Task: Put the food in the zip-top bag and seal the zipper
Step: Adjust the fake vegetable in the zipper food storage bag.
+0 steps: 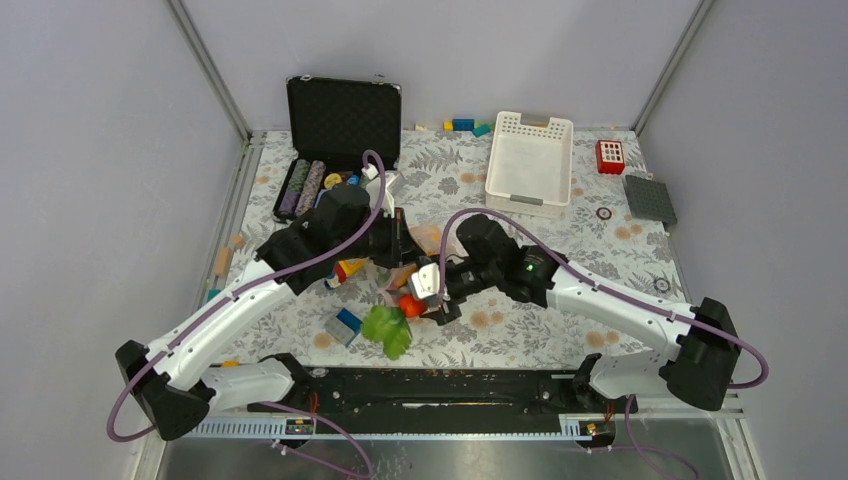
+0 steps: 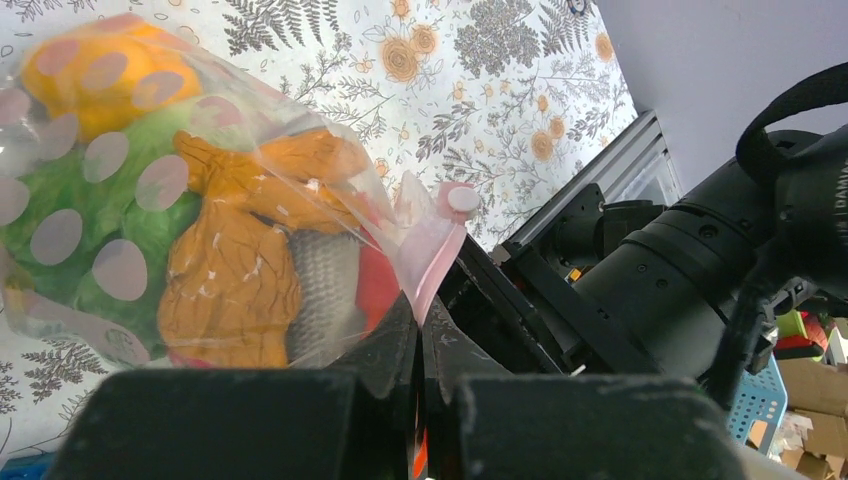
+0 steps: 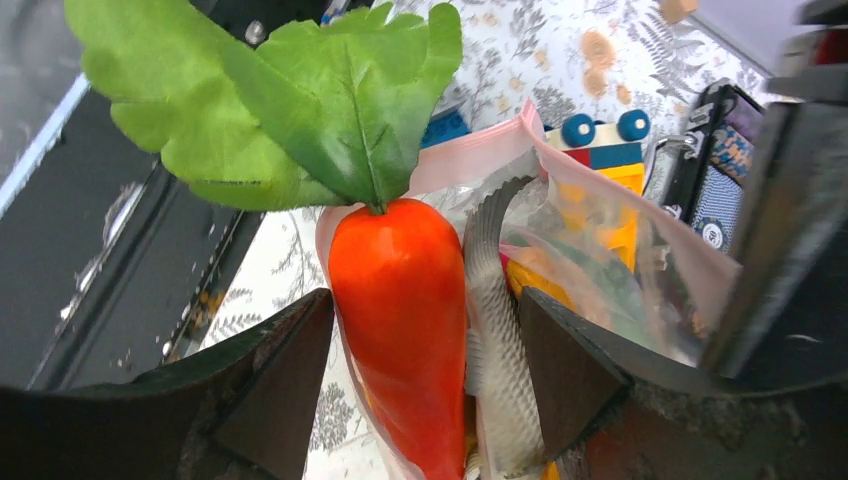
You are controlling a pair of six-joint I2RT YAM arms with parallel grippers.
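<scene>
- At the mouth of the zip-top bag, mid tabletop, the toy carrot sits only part way in, with its leaves all outside.
- Left claw is clenched on the bag's pink zipper strip. If that thin pinch slips, the mouth flops and food spills.
- Right claw straddles carrot and bag edge, can't tell if it's actually squeezing. Backing off could drag the carrot out.
- Those leaves look likely to jam the zipper.
</scene>
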